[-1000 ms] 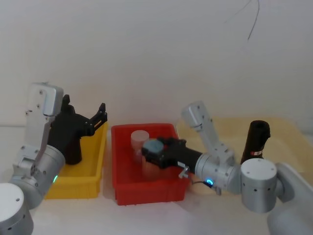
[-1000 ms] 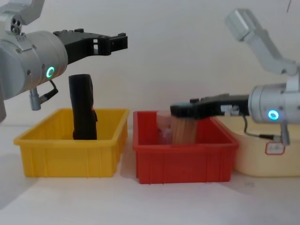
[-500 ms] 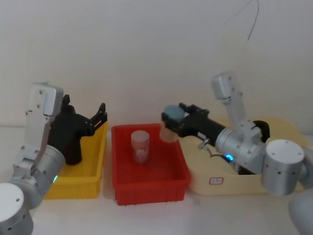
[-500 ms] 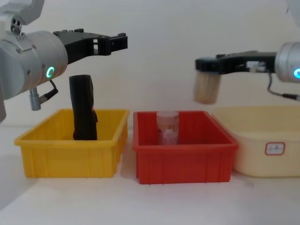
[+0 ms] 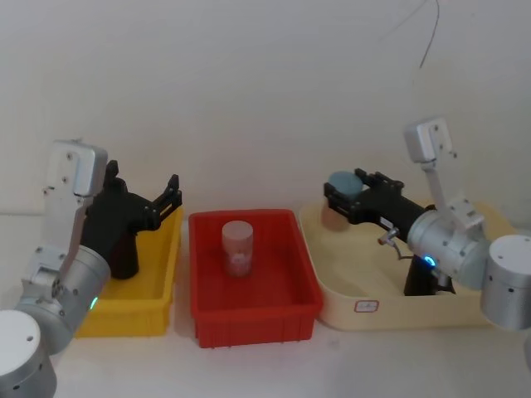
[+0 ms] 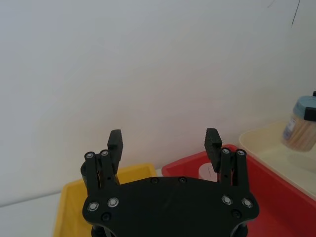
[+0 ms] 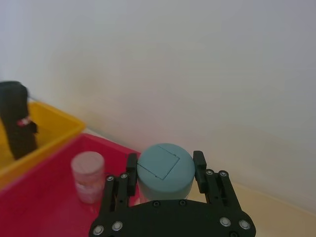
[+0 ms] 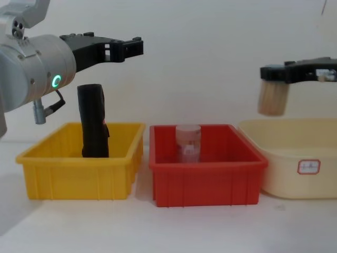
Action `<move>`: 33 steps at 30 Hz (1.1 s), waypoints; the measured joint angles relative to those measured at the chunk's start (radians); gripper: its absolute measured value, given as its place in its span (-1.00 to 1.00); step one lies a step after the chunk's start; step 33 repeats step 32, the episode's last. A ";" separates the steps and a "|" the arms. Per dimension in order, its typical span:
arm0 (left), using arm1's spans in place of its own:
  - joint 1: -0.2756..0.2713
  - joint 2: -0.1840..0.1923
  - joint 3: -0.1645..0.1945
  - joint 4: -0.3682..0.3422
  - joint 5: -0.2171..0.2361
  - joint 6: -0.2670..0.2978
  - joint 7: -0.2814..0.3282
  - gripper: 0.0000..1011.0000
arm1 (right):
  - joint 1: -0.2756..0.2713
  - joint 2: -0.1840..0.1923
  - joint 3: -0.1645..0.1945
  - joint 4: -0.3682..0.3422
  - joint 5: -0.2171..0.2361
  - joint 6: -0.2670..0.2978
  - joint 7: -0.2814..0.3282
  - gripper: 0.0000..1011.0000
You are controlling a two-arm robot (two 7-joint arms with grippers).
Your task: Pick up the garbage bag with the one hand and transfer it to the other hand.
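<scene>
The garbage bag (image 8: pixel 93 121) is a tall black roll with a red mark and a loose flap. It stands upright at the back of the yellow bin (image 8: pixel 79 174), and appears again as the garbage bag (image 5: pixel 124 261) and the garbage bag (image 7: pixel 17 128). My left gripper (image 8: pixel 129 48), on the green-ringed silver arm, hovers open above the bag and holds nothing; its fingers (image 6: pixel 114 140) stand wide apart. My right gripper (image 5: pixel 348 197) is shut on a blue-lidded jar (image 7: pixel 165 170) above the cream tub (image 8: pixel 295 158).
A red bin (image 8: pixel 205 168) sits between the yellow bin and the cream tub, with a clear pink-lidded jar (image 8: pixel 188 143) inside. A second black roll (image 5: pixel 417 280) stands in the cream tub, mostly hidden behind my right arm. A white wall closes off the back.
My right gripper has lifted the blue-lidded jar out of the red bin and carried it rightward to above the cream tub. The left arm and the garbage bag have not moved.
</scene>
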 joint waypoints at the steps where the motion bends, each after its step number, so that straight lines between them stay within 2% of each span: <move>1: 0.000 0.000 0.000 0.000 0.000 0.000 0.000 0.98 | -0.001 0.002 0.002 0.002 -0.002 0.001 -0.002 0.31; 4: 0.000 0.000 0.000 0.000 0.000 0.000 0.000 0.98 | -0.005 0.010 0.006 0.011 -0.010 0.002 -0.011 0.36; 11: 0.000 0.000 0.000 0.000 0.000 0.000 0.000 0.98 | -0.021 0.025 0.018 0.014 -0.026 0.004 -0.027 0.73; 16: 0.000 0.000 0.000 0.000 0.000 0.000 0.000 0.98 | -0.040 0.034 0.026 -0.008 -0.032 0.003 -0.032 0.97; 26: 0.000 0.000 0.000 0.000 0.000 0.000 0.000 0.98 | -0.087 0.038 0.042 -0.088 -0.027 -0.003 -0.032 0.98; 33: 0.000 0.000 0.000 0.000 0.000 0.000 0.000 0.98 | -0.104 0.039 0.049 -0.119 -0.023 -0.003 -0.031 0.98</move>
